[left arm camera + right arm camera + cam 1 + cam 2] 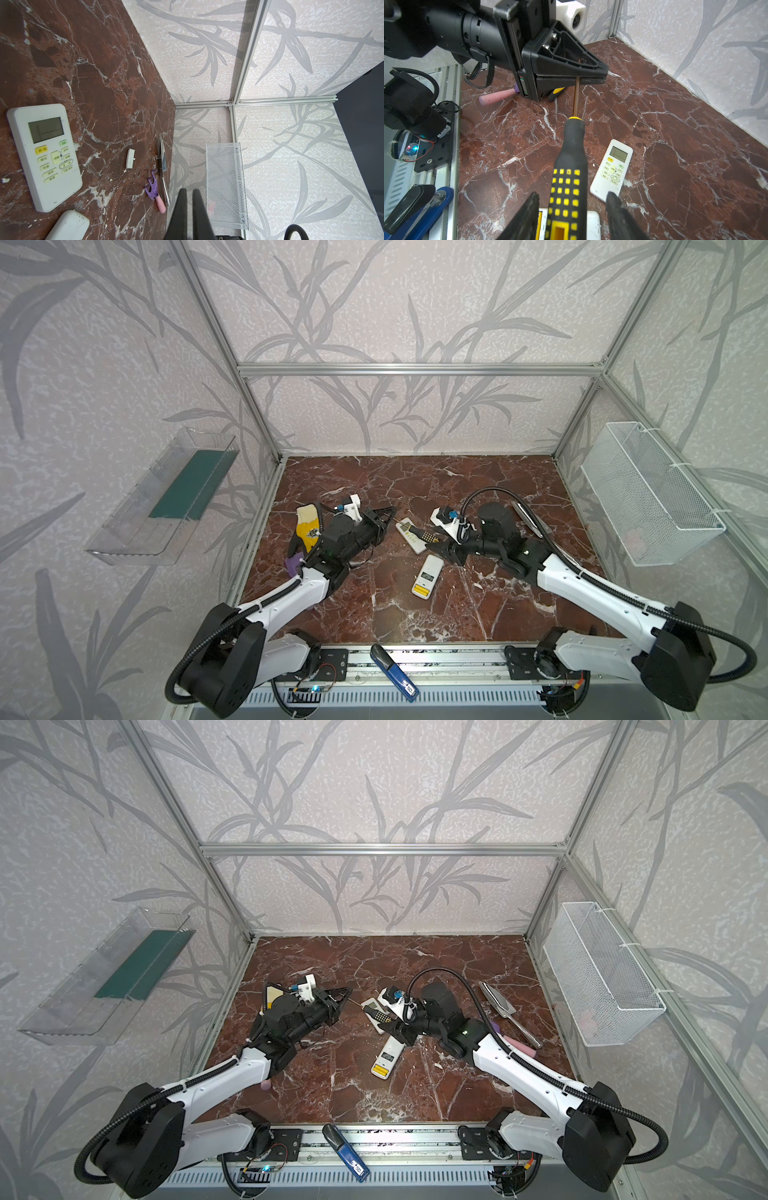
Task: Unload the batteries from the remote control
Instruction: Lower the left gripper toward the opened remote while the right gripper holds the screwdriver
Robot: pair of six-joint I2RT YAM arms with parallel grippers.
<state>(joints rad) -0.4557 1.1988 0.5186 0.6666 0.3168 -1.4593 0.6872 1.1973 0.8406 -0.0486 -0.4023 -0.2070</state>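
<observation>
Red marble tabletop [415,485] holds two remotes at centre frame. The yellow batteries [421,593] lie exposed in the lower end of the face-down remote [429,572], whose long axis runs upper right to lower left, nearest the right gripper [572,195]. That gripper's fingers stand apart astride the screwdriver [569,158] handle, while the left gripper [602,78] is clamped on its shaft. A face-up remote [409,536] lies beneath the tool.

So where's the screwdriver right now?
Mid-table in both top views, the screwdriver spans the two arms above a white remote: left gripper shut on its shaft, handle between the open fingers of the right gripper.
</observation>
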